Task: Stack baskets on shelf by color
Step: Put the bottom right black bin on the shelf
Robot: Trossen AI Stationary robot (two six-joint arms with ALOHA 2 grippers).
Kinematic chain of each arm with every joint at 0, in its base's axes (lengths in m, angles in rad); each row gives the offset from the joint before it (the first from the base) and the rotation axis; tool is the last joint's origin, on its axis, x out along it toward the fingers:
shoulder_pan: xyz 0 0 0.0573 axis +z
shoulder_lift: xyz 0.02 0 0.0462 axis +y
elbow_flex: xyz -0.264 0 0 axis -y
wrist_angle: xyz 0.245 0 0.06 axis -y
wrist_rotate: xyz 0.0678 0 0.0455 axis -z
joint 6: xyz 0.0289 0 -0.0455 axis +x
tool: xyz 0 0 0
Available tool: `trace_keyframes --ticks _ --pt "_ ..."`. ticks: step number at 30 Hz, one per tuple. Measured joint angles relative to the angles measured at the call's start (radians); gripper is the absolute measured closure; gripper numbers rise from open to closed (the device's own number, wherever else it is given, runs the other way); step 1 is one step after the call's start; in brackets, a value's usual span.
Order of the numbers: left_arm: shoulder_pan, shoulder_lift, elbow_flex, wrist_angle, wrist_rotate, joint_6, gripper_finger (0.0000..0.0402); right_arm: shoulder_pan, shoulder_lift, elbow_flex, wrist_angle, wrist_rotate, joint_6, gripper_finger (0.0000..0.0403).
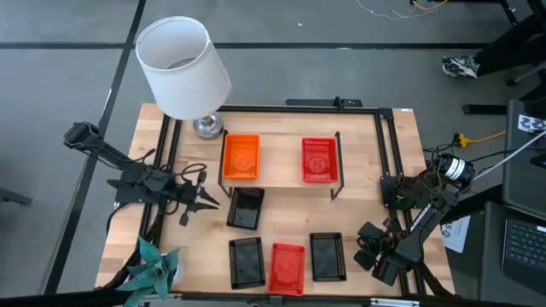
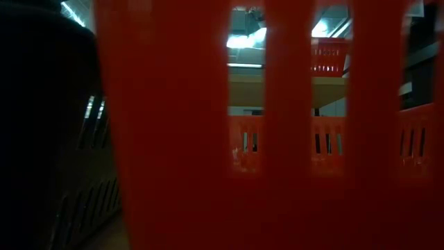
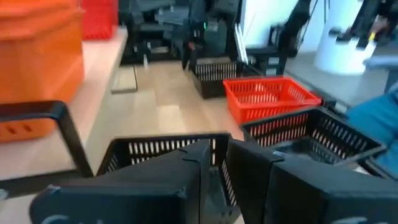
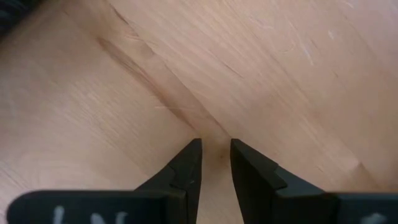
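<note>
Baskets (image 1: 246,207): left end effector (image 3: 214,162) closed and empty, beside and above a black basket; high view shows no hold

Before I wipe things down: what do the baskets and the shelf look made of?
The baskets, like the red basket, look like matte moulded plastic, going by their slotted mesh walls. The shelf looks like pale unvarnished wood with visible grain, on thin black legs, probably metal.

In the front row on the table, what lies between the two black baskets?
A red basket lies between the left black basket and the right black basket; the high view shows it.
</note>
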Motion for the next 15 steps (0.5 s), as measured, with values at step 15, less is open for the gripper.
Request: trace_keyframes --ticks 15 --pt "0.091 -0.179 -0.012 -0.342 0.011 -0.097 0.0351 -0.001 -0.006 0.185 -0.151 0.137 -0.111 0.0317"
